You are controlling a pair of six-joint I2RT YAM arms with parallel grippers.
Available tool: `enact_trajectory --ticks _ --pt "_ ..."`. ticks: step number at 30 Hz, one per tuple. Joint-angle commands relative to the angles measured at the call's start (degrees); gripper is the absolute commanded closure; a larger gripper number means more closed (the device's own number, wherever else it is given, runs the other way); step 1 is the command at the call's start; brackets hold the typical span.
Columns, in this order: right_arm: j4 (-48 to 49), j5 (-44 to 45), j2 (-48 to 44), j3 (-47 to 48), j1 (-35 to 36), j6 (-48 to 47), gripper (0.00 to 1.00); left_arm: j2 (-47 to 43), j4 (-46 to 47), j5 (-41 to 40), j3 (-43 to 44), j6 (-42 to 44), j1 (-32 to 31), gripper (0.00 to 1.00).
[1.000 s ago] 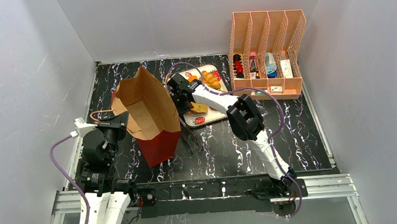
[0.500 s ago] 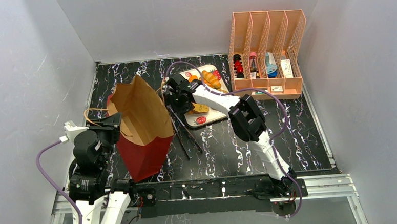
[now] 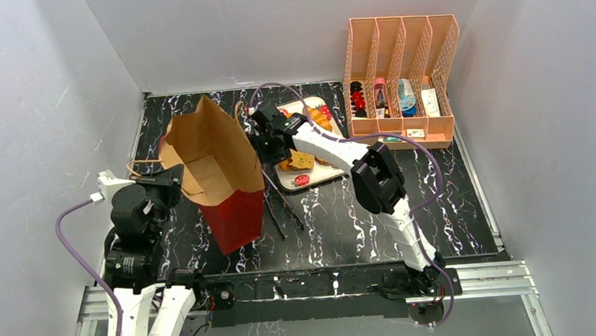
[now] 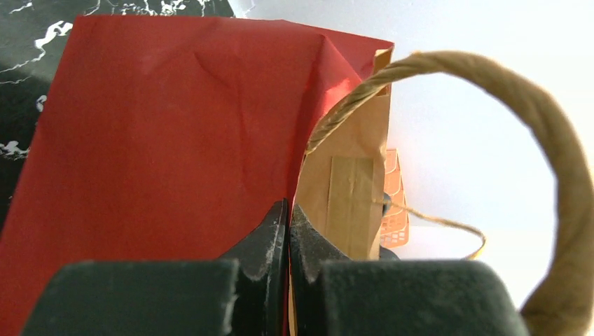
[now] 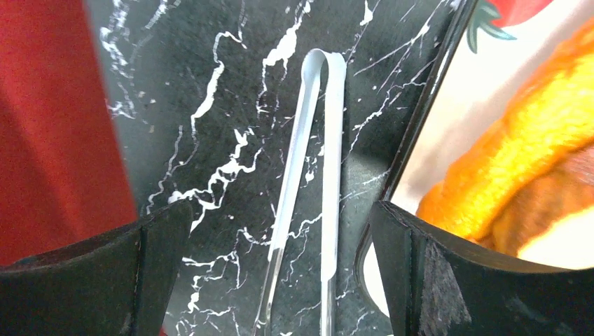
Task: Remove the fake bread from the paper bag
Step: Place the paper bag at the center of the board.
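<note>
two hands: left hand (image 4: 288, 210) clamped on the paper bag (image 3: 232, 210) rim, 9 o'clock side; right hand (image 5: 277, 231) apart above tongs (image 5: 308, 140). fake bread (image 3: 317, 118) lies on tray (image 3: 323, 171), 2 o'clock of the paper bag.

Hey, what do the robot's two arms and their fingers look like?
The left arm and right arm have white links with bulky black joint housings; a purple cable loops along each. The fingers are matte black, blocky, tapering to wedges.
</note>
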Motion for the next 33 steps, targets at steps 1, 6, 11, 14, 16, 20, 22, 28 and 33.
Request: enact_trajectory --ticks 1,6,11,14,16,20,22,28,33 --pt "1.0 2.8 -8.3 0.5 -0.9 -0.9 0.02 1.3 11.9 1.4 -3.4 0.3 -0.1 1.0" --pt "0.5 2.7 -10.1 -0.7 -2.3 -1.1 0.02 3.8 20.7 3.0 -8.4 -0.5 0.0 1.0" --pt "1.2 2.4 -11.9 -4.4 -2.7 -1.5 0.02 2.5 22.5 2.9 -13.1 0.2 0.0 0.95" --pt "1.6 2.3 -13.1 -5.8 -2.7 -1.7 0.02 -0.3 25.2 2.8 -17.7 -1.5 0.0 0.88" --pt "1.6 1.8 -13.4 -6.0 -2.7 -1.7 0.02 -1.6 25.7 3.1 -20.1 -2.7 0.0 0.84" --pt "1.5 0.1 -13.3 -5.7 -2.6 -1.5 0.02 -2.9 21.8 2.6 -18.9 -1.4 0.0 0.67" --pt "2.0 -0.3 -13.8 -5.8 -2.4 -1.3 0.02 -3.6 20.2 1.6 -17.7 -0.7 0.0 0.58" --pt "2.7 -0.6 -14.5 -5.8 -2.0 -0.7 0.02 -2.4 15.5 1.7 -11.7 2.5 0.0 0.39" --pt "3.2 0.5 -16.4 -6.6 -1.6 -0.3 0.02 -2.6 10.3 0.9 -7.5 3.5 0.0 0.36"
